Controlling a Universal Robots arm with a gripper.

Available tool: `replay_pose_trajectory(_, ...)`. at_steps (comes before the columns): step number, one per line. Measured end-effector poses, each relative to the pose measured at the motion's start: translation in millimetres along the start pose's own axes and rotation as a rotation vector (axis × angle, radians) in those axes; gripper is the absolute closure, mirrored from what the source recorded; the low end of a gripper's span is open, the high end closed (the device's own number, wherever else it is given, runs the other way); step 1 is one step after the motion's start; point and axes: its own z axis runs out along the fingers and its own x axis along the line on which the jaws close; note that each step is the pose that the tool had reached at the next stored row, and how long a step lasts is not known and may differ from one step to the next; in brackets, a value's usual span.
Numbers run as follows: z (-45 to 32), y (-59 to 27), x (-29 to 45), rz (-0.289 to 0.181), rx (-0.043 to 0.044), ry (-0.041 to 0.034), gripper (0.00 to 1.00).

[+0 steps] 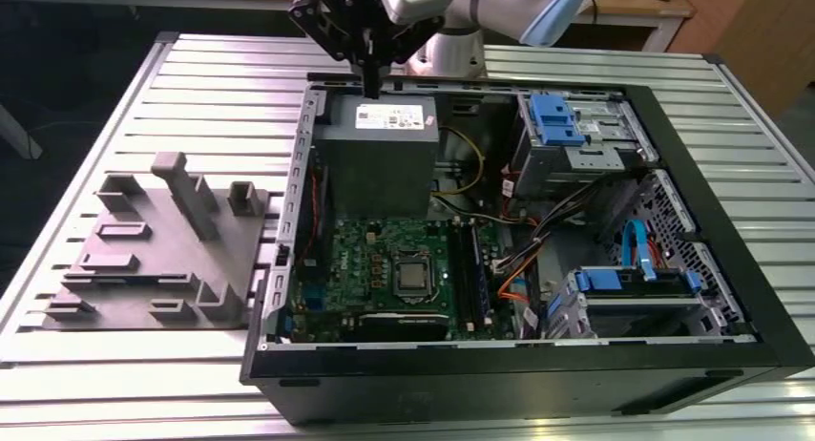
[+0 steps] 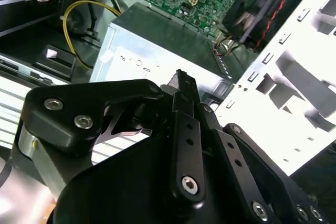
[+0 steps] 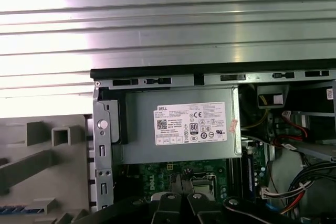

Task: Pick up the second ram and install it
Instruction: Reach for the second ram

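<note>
My gripper [image 1: 372, 88] hangs over the far edge of the open computer case [image 1: 713, 355], just above the grey power-supply box [image 1: 376, 164]. Its two dark fingers are pressed together with nothing between them, as both wrist views show [image 2: 182, 77] [image 3: 181, 179]. A thin blue strip [image 3: 21, 210] lies on the grey fixture [image 3: 47, 150] beside the case; I cannot tell whether it is the second ram. The green motherboard [image 1: 382, 269] with its long black slots [image 1: 467, 274] lies below the power supply, well away from the fingers.
The grey fixture [image 1: 159, 260] with upright posts stands on the slatted metal table [image 1: 191, 78] at the exterior view's left. Drive cages with blue clips [image 1: 554, 121] and loose cables [image 1: 560, 221] crowd the case at the exterior view's right.
</note>
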Motion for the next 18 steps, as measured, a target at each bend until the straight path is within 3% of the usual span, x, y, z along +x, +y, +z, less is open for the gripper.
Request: replay_pose_trajectory(18, -0.8, -2.2, 29.7, 0.0, -0.0004, -0.0046, 0.93)
